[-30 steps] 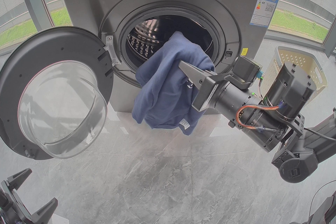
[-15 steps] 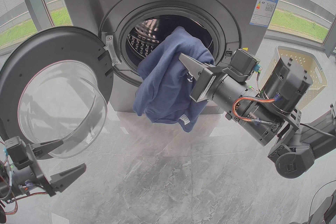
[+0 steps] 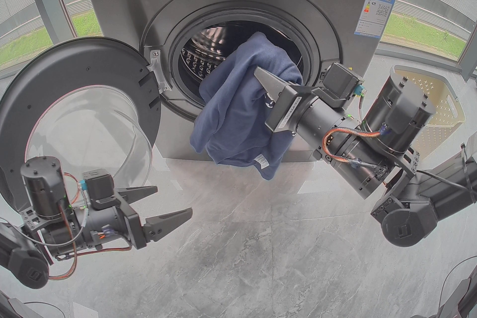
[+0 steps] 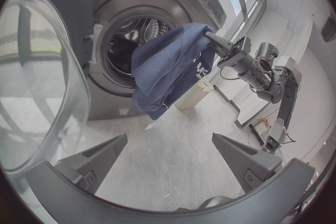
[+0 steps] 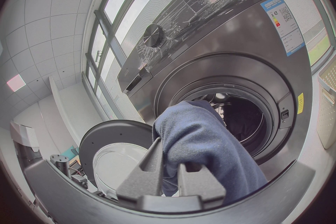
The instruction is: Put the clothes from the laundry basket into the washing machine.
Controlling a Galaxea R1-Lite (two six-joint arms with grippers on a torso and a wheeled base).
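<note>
A dark blue garment point(image 3: 238, 105) hangs in front of the washing machine's open drum point(image 3: 213, 50), its top at the opening and its hem dangling below the door ring. My right gripper point(image 3: 263, 80) is shut on the blue garment point(image 5: 199, 140) at its upper right. From the left wrist view the garment point(image 4: 168, 67) drapes before the drum point(image 4: 129, 49), with the right gripper point(image 4: 213, 39) at its upper right. My left gripper point(image 3: 166, 207) is open and holds nothing, low over the floor near the open door point(image 3: 74, 100). The cream laundry basket point(image 3: 437, 100) stands to the machine's right.
The round glass door point(image 4: 38, 70) swings out to the left of the drum, close beside my left arm. Grey tiled floor point(image 3: 258, 244) spreads in front of the machine. Windows point(image 3: 432, 11) run behind it.
My left gripper has come in from the lower left corner and moved right, toward the machine. The right gripper has carried the blue garment slightly toward the drum.
</note>
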